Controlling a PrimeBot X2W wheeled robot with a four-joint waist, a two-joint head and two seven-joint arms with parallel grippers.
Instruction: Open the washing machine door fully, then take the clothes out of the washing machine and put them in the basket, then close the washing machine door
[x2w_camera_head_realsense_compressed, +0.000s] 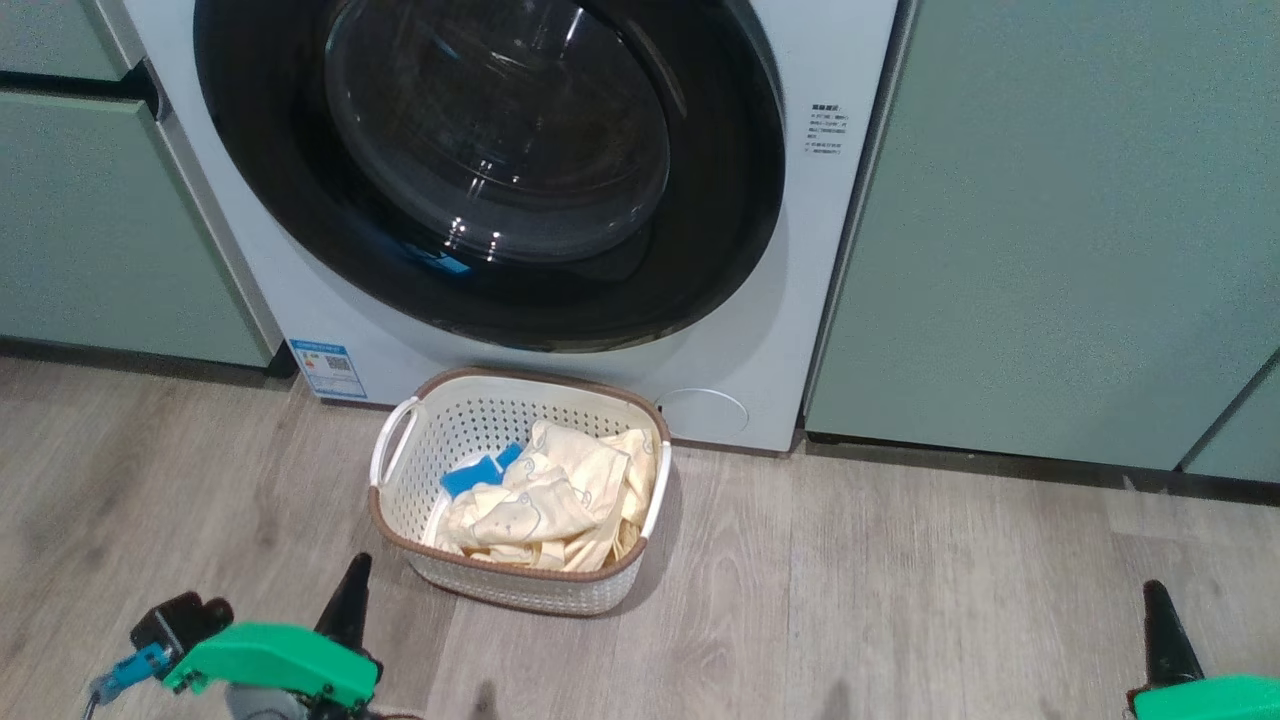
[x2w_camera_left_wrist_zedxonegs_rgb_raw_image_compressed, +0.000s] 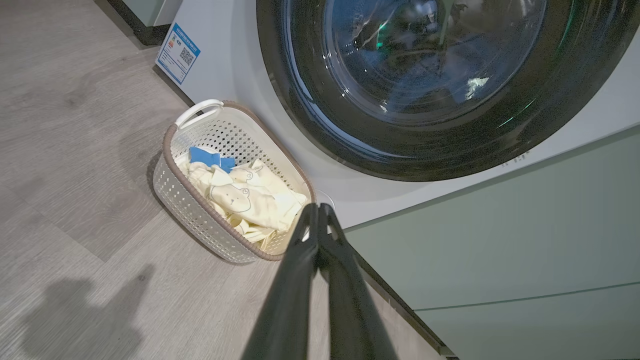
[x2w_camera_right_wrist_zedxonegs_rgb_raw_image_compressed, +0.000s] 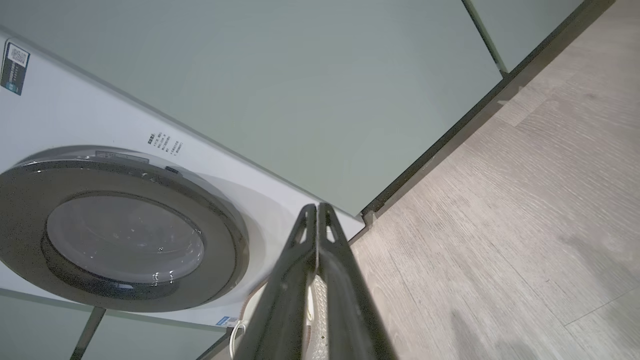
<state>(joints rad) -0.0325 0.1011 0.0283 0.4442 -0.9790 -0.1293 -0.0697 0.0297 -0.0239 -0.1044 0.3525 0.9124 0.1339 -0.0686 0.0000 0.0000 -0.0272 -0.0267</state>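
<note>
The washing machine door (x2w_camera_head_realsense_compressed: 490, 160) lies flush against the white washing machine (x2w_camera_head_realsense_compressed: 780, 330), its black rim and glass bowl also in the left wrist view (x2w_camera_left_wrist_zedxonegs_rgb_raw_image_compressed: 430, 75) and the right wrist view (x2w_camera_right_wrist_zedxonegs_rgb_raw_image_compressed: 120, 235). On the floor in front stands the cream basket (x2w_camera_head_realsense_compressed: 400, 500), holding the pale yellow clothes (x2w_camera_head_realsense_compressed: 560, 490) with a blue patch; the basket (x2w_camera_left_wrist_zedxonegs_rgb_raw_image_compressed: 200, 210) and the clothes (x2w_camera_left_wrist_zedxonegs_rgb_raw_image_compressed: 245, 197) appear again from the left wrist. My left gripper (x2w_camera_head_realsense_compressed: 355, 580) sits low at the left, shut and empty (x2w_camera_left_wrist_zedxonegs_rgb_raw_image_compressed: 318, 207). My right gripper (x2w_camera_head_realsense_compressed: 1158, 600) is low at the right, shut and empty (x2w_camera_right_wrist_zedxonegs_rgb_raw_image_compressed: 317, 206).
Green cabinet doors (x2w_camera_head_realsense_compressed: 1050, 230) flank the machine on both sides, with a dark plinth along the wood-look floor (x2w_camera_head_realsense_compressed: 900, 580). A blue label sticker (x2w_camera_head_realsense_compressed: 330, 368) and a round service flap (x2w_camera_head_realsense_compressed: 705, 412) mark the machine's lower front.
</note>
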